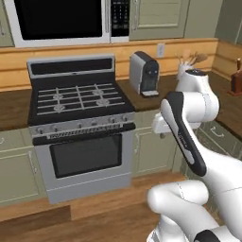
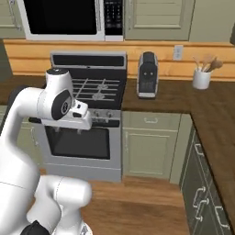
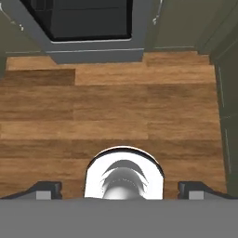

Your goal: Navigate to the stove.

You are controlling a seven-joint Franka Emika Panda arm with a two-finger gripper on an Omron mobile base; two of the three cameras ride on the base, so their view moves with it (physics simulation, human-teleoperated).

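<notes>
– Any readable writing?
– None; the microwave (image 1: 61, 21) keypad is too blurred.
– Left to right?
– The stove (image 1: 80, 125) stands left of centre, under that microwave; coffee machine (image 1: 144, 73) right of it, then utensil crock (image 2: 201, 78).
– The gripper (image 3: 120, 189)?
– Fingertips (image 3: 44, 190) well apart, holding nothing, above wood floor (image 3: 116, 116).

Wooden plank floor (image 3: 116, 111), sage-green cabinets (image 2: 147, 147) — dark wood counter (image 2: 183, 98), pale wood backsplash (image 1: 189, 52).

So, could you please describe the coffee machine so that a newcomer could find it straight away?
Start at the stove, the wide steel range under the black-doored microwave. On the dark wooden counter just to its right stands the coffee machine, an upright silver-and-black box. Unlike the white utensil holder further right, it holds no wooden utensils.
</notes>
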